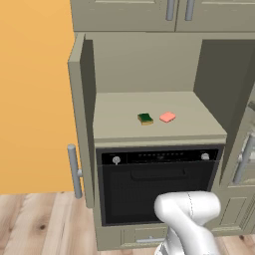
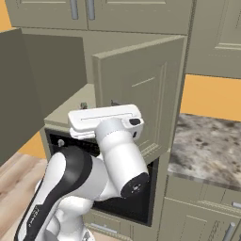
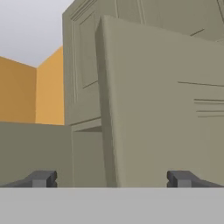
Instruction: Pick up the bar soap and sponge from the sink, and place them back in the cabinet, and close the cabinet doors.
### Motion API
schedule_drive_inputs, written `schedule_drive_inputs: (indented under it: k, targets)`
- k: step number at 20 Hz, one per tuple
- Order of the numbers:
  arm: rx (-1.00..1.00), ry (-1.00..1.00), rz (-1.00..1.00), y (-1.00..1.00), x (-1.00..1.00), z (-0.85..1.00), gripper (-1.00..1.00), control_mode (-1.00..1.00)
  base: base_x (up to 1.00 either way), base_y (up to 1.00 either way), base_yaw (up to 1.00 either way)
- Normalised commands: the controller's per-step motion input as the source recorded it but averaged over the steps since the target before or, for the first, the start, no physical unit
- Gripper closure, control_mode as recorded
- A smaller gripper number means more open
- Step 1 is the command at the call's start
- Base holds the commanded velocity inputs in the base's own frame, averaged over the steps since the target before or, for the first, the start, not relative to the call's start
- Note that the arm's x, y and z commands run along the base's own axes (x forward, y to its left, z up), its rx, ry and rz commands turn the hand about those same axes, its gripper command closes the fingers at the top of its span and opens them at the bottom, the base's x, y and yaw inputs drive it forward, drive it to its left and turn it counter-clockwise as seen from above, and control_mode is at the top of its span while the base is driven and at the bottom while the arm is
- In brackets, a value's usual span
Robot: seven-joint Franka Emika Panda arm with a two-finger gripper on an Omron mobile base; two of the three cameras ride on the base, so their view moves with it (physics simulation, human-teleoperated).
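Observation:
The cabinet (image 1: 149,84) stands open above a black oven. On its beige shelf (image 1: 124,124) lie the green-and-yellow sponge (image 1: 145,118) and, just to its right, the pink bar soap (image 1: 168,117). Both cabinet doors are swung out: the left door (image 1: 82,114) and the right door (image 2: 141,99). My gripper (image 3: 111,179) is open with nothing between its fingertips (image 3: 41,178). It faces the edge of the right door (image 3: 107,100) at close range. In the right base view the gripper (image 2: 99,105) sits level with the shelf's front, overlapping that door's left edge. The sink is out of view.
The black-fronted oven (image 1: 159,184) fills the space under the shelf. Shorter doors with paired steel handles (image 1: 179,10) run above the cabinet. A speckled stone counter (image 2: 207,146) lies to the right, past the open right door. An orange wall (image 1: 30,99) is on the left.

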Motion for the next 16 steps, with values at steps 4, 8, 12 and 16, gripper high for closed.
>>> schedule_drive_inputs:
  k: [4, 8, 12, 16]
  targets:
    - [0.00, 0.00, 0.01, 0.43, 0.41, 0.00, -1.00, -1.00, 0.00, 0.00, 0.00]
    - [0.00, 0.00, 0.02, 0.34, 0.42, 0.00, -1.00, -1.00, 0.00, 0.00, 0.00]
    - [0.00, 0.00, 0.04, 0.23, 0.39, 0.00, -1.00, -1.00, 0.00, 0.00, 0.00]
    - [0.00, 0.00, 0.10, 0.15, 0.31, 0.00, -1.00, -1.00, 0.00, 0.00, 0.00]
